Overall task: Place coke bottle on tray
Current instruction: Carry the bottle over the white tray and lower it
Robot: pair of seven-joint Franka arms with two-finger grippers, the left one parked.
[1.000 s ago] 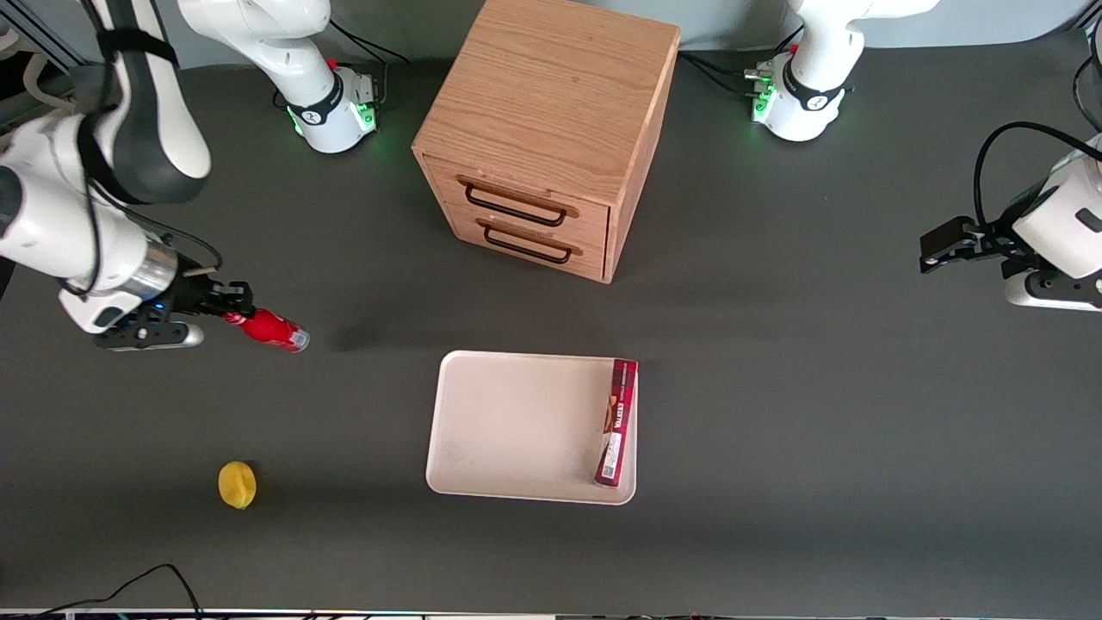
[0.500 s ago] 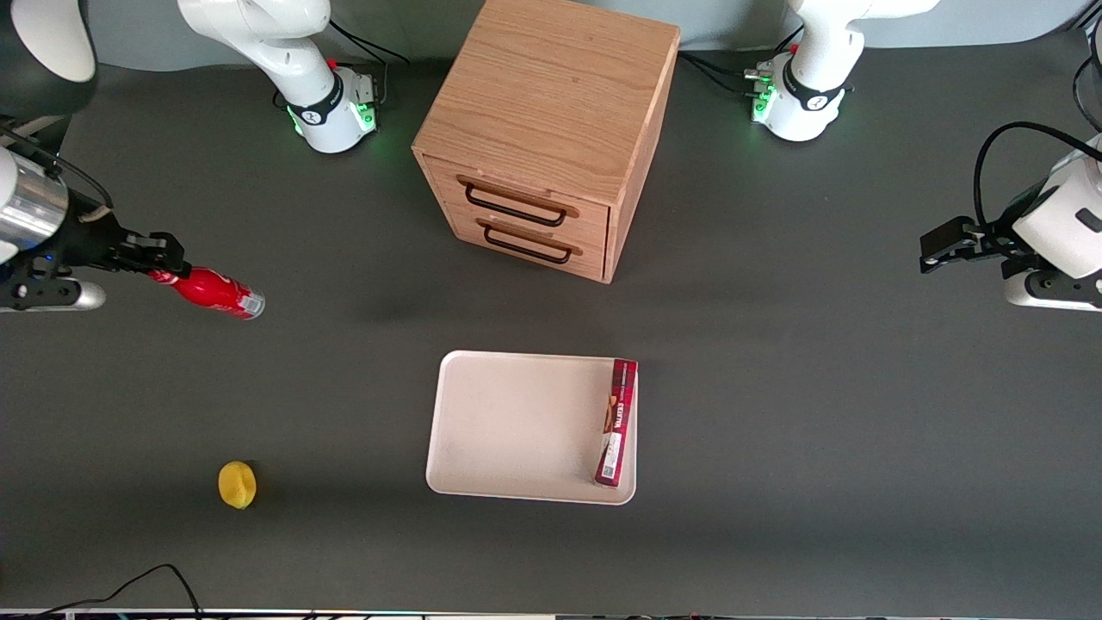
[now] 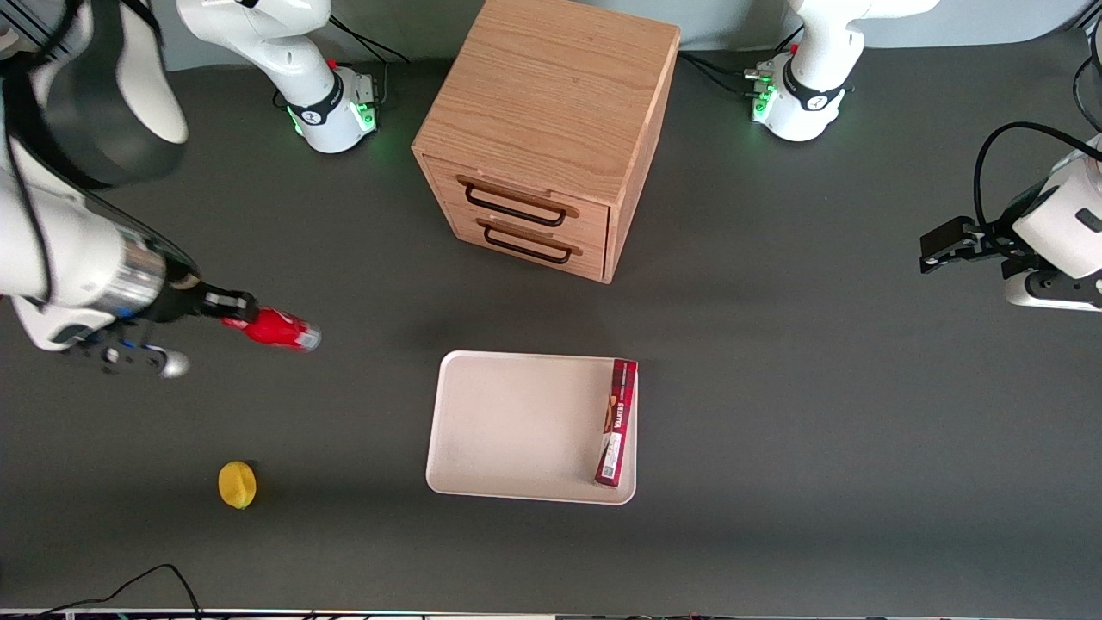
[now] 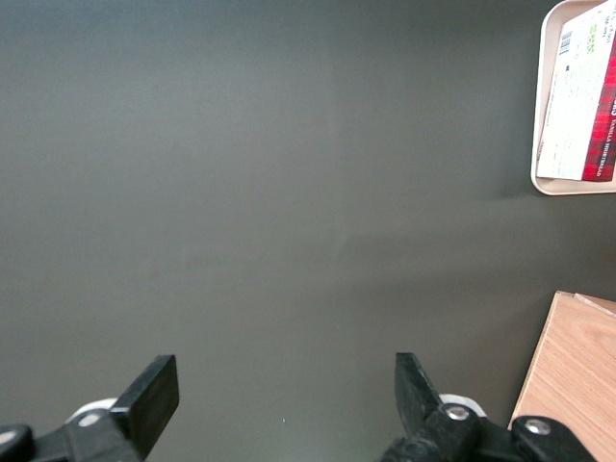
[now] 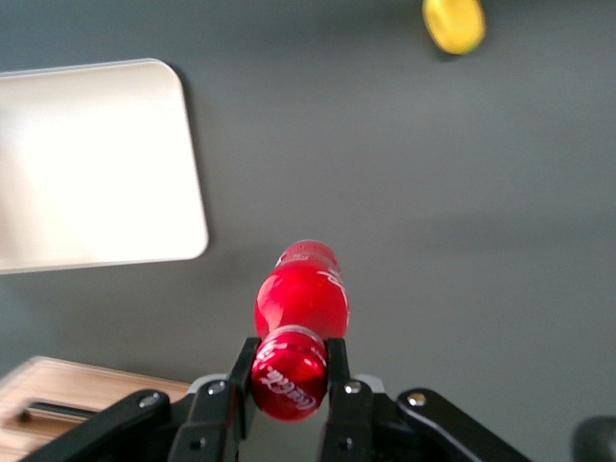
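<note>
My right gripper (image 3: pixel 225 311) is shut on the red cap of the coke bottle (image 3: pixel 277 331) and holds it lifted above the dark table, toward the working arm's end. In the right wrist view the gripper (image 5: pixel 287 371) pinches the cap between both fingers, and the glossy red bottle (image 5: pixel 300 294) hangs away from the camera. The cream-beige tray (image 3: pixel 508 422) lies on the table in front of the cabinet, apart from the bottle; it also shows in the right wrist view (image 5: pixel 91 164).
A long dark-red box (image 3: pixel 616 423) lies in the tray along its edge nearest the parked arm. A wooden two-drawer cabinet (image 3: pixel 544 129) stands farther from the front camera than the tray. A yellow lemon (image 3: pixel 237 484) lies nearer the front camera than the bottle.
My right gripper, still holding the bottle, swung away toward the table's end and back, and now sits higher above the table than one second ago. Nothing else moved.
</note>
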